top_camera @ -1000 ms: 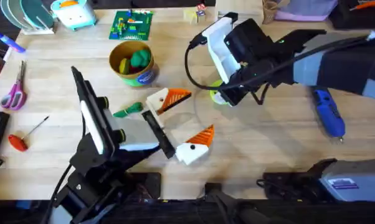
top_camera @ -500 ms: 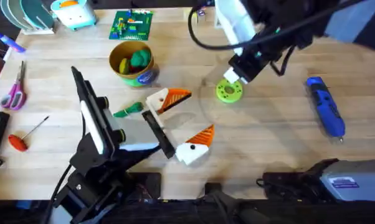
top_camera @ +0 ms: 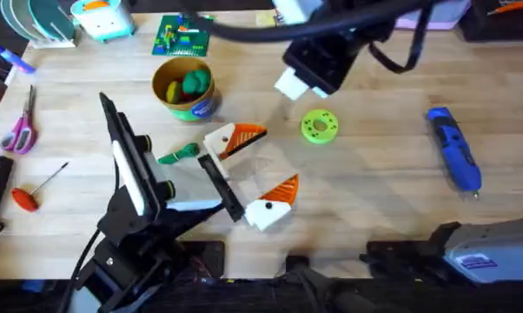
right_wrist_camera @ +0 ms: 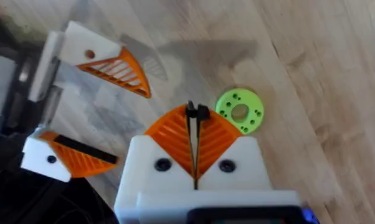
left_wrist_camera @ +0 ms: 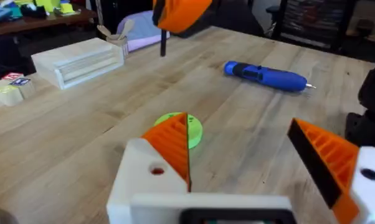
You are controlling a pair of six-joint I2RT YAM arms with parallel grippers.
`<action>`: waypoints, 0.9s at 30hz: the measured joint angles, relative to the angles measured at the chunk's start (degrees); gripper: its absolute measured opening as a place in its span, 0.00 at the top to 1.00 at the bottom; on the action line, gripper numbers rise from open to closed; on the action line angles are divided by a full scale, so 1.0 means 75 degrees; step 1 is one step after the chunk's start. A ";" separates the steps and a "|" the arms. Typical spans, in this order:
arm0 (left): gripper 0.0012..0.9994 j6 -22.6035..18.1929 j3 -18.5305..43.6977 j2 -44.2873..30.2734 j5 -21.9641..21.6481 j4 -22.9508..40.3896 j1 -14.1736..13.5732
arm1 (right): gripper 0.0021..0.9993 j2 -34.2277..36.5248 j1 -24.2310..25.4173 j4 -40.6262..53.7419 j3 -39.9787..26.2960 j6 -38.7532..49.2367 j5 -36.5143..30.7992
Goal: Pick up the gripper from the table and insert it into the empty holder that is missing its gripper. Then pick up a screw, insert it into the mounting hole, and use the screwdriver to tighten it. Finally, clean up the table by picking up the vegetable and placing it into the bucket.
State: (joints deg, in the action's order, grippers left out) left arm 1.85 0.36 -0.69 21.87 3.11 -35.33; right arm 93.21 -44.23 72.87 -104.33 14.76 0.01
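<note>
My right gripper [right_wrist_camera: 195, 113] hangs high over the far middle of the table [top_camera: 301, 78], shut on a small dark screw pinched at its orange pads. Below it lies the green round disc [top_camera: 319, 126] [right_wrist_camera: 239, 112]. The left gripper [top_camera: 260, 165] [left_wrist_camera: 237, 124] is held open above the table, with nothing between its fingers. Beside it lies the slim green vegetable [top_camera: 178, 154]. The yellow bucket [top_camera: 185, 89] stands just beyond, holding a dark green lump and a yellow piece. On the right lies the blue screwdriver [top_camera: 454, 161] [left_wrist_camera: 265, 76]. The gripper piece sits in its holder on the left arm, its mounting hole empty.
Scissors [top_camera: 20, 130] and a red-handled tool [top_camera: 27, 196] lie at the left edge. A green brick plate [top_camera: 183, 35] sits at the back. A pale wooden box [left_wrist_camera: 78, 61] stands at the far side. Bare wood lies between the disc and the screwdriver.
The right gripper has lifted off the green disc and risen toward the far side. The left arm and the table's things have stayed put.
</note>
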 joint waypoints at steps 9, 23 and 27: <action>0.01 -0.0016 0.0000 0.0000 0.0000 0.0000 0.0000 | 0.99 0.0819 -0.1316 0.0110 -0.0770 -0.0097 0.0000; 0.01 -0.0016 0.0000 0.0000 0.0000 0.0000 0.0000 | 0.99 0.1127 -0.1938 -0.0151 -0.0826 -0.0261 0.0000; 0.01 -0.0007 0.0000 0.0000 0.0000 0.0009 0.0000 | 0.99 0.1239 -0.1990 -0.0182 -0.0826 -0.0288 0.0000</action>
State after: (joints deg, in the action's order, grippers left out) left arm 1.80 0.36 -0.69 21.87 3.18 -35.33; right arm 102.50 -59.16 71.51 -110.52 12.60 0.01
